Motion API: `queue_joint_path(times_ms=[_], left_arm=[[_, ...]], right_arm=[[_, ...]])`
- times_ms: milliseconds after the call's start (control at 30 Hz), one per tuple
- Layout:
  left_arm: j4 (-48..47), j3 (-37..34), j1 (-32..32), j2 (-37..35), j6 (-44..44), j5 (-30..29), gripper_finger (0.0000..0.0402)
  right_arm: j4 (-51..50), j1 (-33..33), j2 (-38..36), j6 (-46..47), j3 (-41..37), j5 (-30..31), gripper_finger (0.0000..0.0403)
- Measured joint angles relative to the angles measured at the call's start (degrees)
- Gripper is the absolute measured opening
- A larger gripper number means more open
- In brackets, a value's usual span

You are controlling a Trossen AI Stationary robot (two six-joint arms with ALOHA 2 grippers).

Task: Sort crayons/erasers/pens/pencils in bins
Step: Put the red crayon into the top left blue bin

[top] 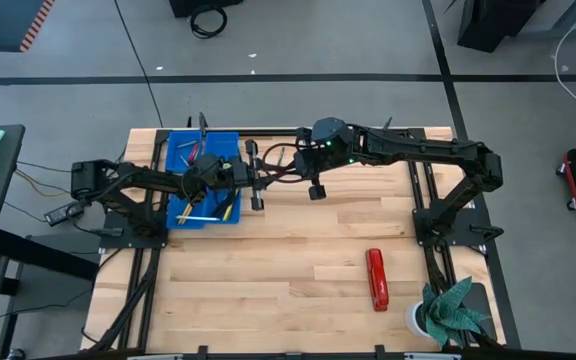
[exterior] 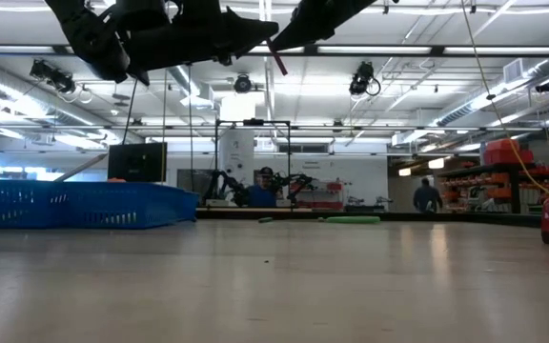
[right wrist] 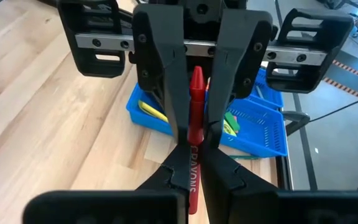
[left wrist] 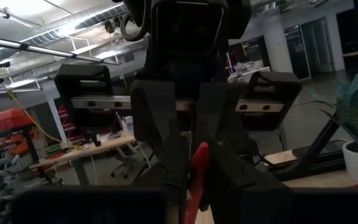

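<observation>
A red crayon [right wrist: 195,106] hangs in the air between my two grippers, to the right of the blue bins [top: 203,180]. My left gripper [right wrist: 194,127] comes from the table's left and is shut on the crayon's plain part. My right gripper [right wrist: 191,165] comes from the right and is shut on its labelled part. In the low view the crayon [exterior: 278,61] shows as a short slanted red stick high above the table. The bins [right wrist: 263,127] stand on the table and hold yellow and green sticks. My left gripper pinches the crayon's plain red part [right wrist: 196,121] between its two fingers, which lie across the crayon. The pointed end [right wrist: 196,76] sticks up above those fingers. The crayon is clear of the table. My right gripper pinches the crayon's labelled part [right wrist: 191,177] between its two fingers, coming from the table's right and slanting down. Its fingers also lie across the crayon, tip to tip with the left fingers.
A red stapler [top: 377,278] lies near the table's front right. A potted plant [top: 448,310] stands at the front right corner. The wide wooden top [top: 298,250] in front of the arms is mostly bare. People and benches show in the room beyond.
</observation>
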Motion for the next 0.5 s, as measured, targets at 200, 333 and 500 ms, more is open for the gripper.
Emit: queue_joint_path(times_ms=[200, 333, 500], left_arm=[[-0.36, 0.0, 0.0, 0.0, 0.23, 0.12, 0.0039], [-1.69, 0.0, -0.02, -0.02, 1.87, -1.38, 0.0033], [-3.27, 0.11, 0.84, -0.34, 1.61, -3.82, 0.0037]], right_arm=[[-0.07, 0.0, 0.0, 0.04, 0.0, -0.86, 0.0029], [-0.33, 0.0, 0.04, 0.08, -0.09, -0.93, 0.0029], [-0.81, -0.09, 0.07, 0.45, -0.09, -0.94, 0.0032]])
